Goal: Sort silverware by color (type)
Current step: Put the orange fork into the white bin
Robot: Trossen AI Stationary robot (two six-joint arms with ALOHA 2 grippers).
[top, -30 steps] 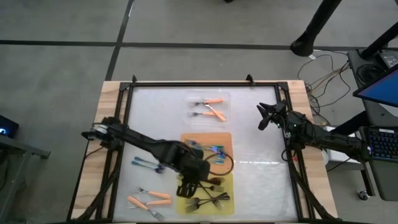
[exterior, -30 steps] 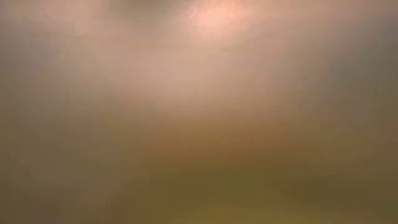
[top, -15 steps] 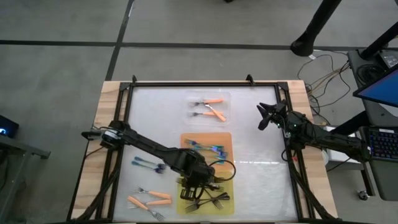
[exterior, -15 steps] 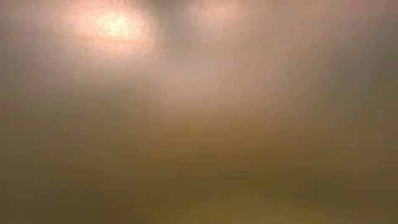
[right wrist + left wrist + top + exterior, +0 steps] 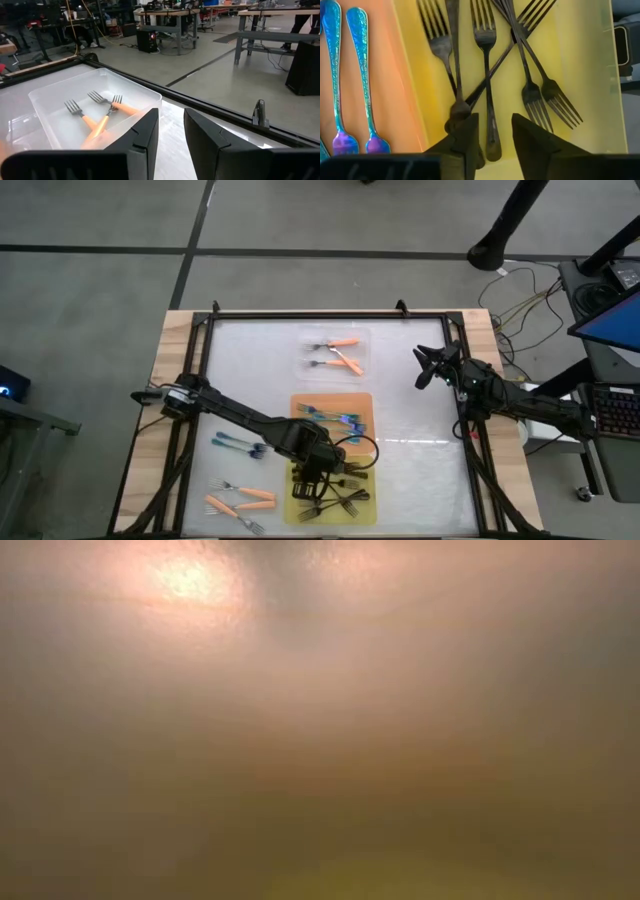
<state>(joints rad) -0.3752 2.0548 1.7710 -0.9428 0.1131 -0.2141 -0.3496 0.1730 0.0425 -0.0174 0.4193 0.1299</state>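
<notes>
My left gripper [image 5: 322,472] [image 5: 495,135] is open, low over the near end of the yellow tray [image 5: 295,515] [image 5: 590,75]. Several black forks [image 5: 340,502] [image 5: 487,75] lie crossed in that tray. The fingers stand on either side of one black fork's handle end [image 5: 492,145]. Teal-handled forks [image 5: 335,418] [image 5: 350,75] lie in the orange tray [image 5: 360,402]. Orange-handled forks [image 5: 340,355] [image 5: 105,117] lie in the clear tray [image 5: 365,340]. My right gripper [image 5: 422,370] [image 5: 171,130] waits open by the table's right edge.
Loose teal forks [image 5: 235,443] and loose orange forks [image 5: 240,500] lie on the table to the left of the trays. A black frame rail [image 5: 300,313] runs round the table. The low view shows only a blur.
My left gripper has shifted a little toward the table's right over the yellow tray, then kept still.
</notes>
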